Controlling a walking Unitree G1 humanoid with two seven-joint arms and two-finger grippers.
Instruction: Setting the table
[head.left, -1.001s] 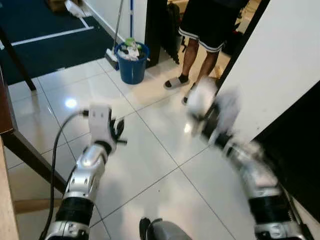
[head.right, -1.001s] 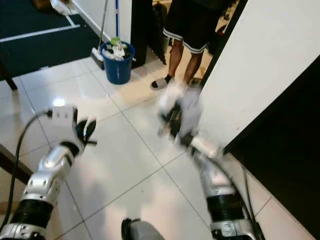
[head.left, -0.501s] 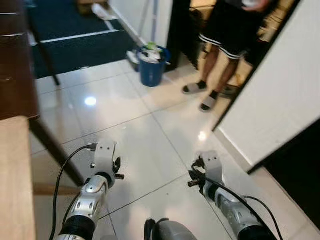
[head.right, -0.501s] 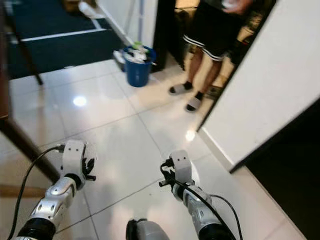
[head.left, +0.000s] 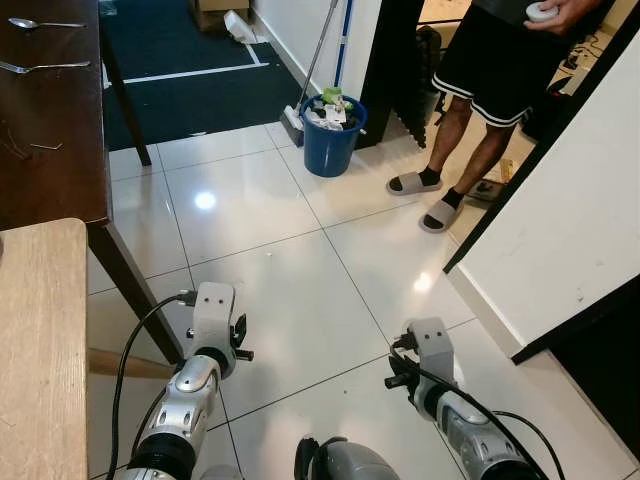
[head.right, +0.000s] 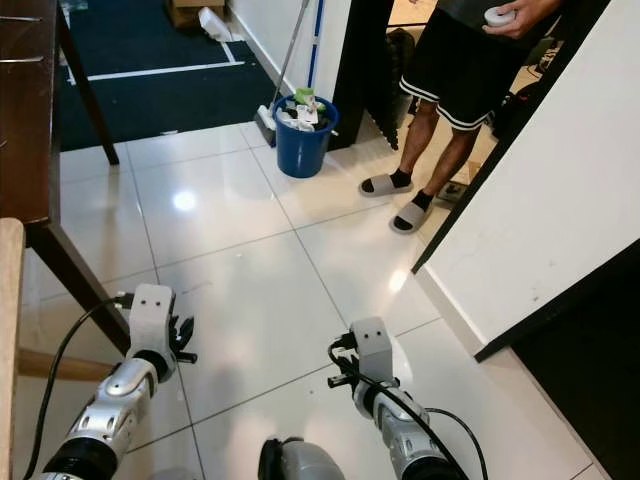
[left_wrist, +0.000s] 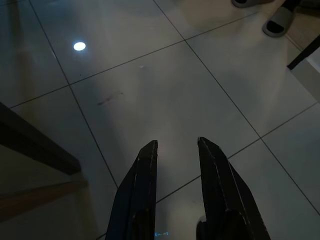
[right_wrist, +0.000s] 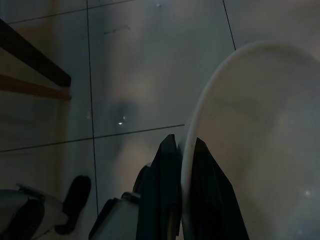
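While the robot stands beside the table (head.left: 50, 330), the risks look like this:
Right gripper (right_wrist: 182, 165): fingers pinched on the rim of a white plate (right_wrist: 260, 140), low over the floor, well apart from the table.
Left gripper (left_wrist: 177, 150): fingers parted, empty, near the table leg (head.left: 135, 290).
Slip risk: an edge-only pinch; a turn could tip the plate out.
Bump risk: swinging toward the table, the plate may clip the leg.
Person (head.left: 480, 100): stands well apart from the table.

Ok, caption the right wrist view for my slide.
Right claw pinching the rim of a white plate above the tiled floor.
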